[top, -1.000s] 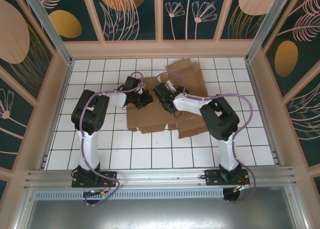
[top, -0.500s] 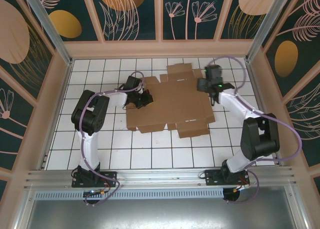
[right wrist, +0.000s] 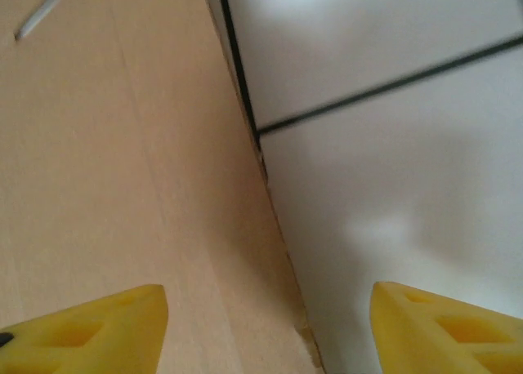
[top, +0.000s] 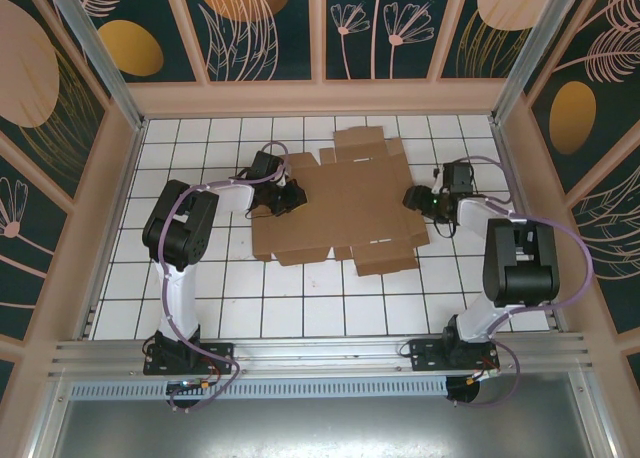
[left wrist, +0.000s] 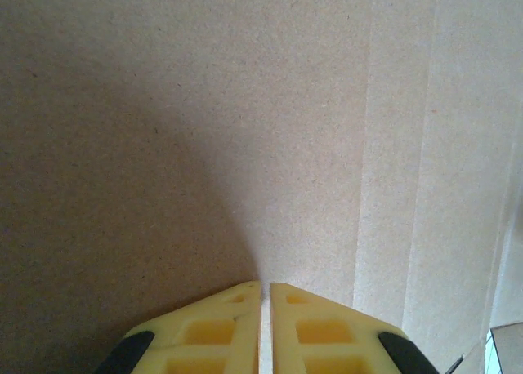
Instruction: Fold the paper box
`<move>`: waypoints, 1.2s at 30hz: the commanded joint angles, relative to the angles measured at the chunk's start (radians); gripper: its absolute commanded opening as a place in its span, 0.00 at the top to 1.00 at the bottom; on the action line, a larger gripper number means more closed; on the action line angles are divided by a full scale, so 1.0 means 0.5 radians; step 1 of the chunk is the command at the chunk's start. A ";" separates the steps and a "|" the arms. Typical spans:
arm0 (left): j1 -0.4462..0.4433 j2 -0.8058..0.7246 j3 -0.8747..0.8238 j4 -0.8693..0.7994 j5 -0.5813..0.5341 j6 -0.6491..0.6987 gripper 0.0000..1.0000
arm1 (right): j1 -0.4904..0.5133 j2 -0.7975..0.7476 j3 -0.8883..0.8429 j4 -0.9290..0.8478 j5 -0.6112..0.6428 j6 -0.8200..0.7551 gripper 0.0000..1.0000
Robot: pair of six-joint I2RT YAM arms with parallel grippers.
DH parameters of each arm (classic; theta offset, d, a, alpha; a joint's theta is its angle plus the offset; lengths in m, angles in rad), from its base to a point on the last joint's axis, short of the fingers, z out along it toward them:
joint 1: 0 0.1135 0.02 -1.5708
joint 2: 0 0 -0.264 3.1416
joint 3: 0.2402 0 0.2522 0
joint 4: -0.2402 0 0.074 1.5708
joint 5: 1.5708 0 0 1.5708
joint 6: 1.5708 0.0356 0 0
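- The paper box (top: 345, 203) is lying flat and unfolded on the white tiled surface (top: 200, 288), in the middle toward the far side, between the two arms.
- The left gripper (top: 288, 196) is resting at the left edge of the sheet. In the left wrist view its yellow fingers (left wrist: 221, 317) are pressed almost together with only a thin slit, so it is clenched. I cannot tell if it is pinching any cardboard.
- The right gripper (top: 412, 197) is moving low at the right edge of the sheet, released and spread wide. One finger (right wrist: 106, 325) is hanging over the cardboard, the other over the bare tile.
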 commanded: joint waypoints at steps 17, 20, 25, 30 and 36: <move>-0.004 0.016 -0.100 0.025 0.055 -0.086 0.92 | 0.421 -0.103 0.132 -0.096 0.606 -0.300 0.90; -0.041 -0.026 -0.173 0.078 0.068 -0.168 0.92 | 0.558 -0.085 0.248 -0.093 0.832 -0.488 0.86; -0.122 -0.209 -0.335 0.201 0.064 -0.331 0.92 | 0.710 -0.040 0.353 0.026 0.827 -1.109 0.84; -0.102 -0.697 -0.502 0.200 -0.246 -0.197 0.80 | 0.886 0.052 0.469 0.090 1.060 -1.738 0.87; -0.032 -1.013 -0.474 0.268 -0.226 -0.015 0.69 | 1.009 0.003 0.367 0.473 1.106 -2.188 0.89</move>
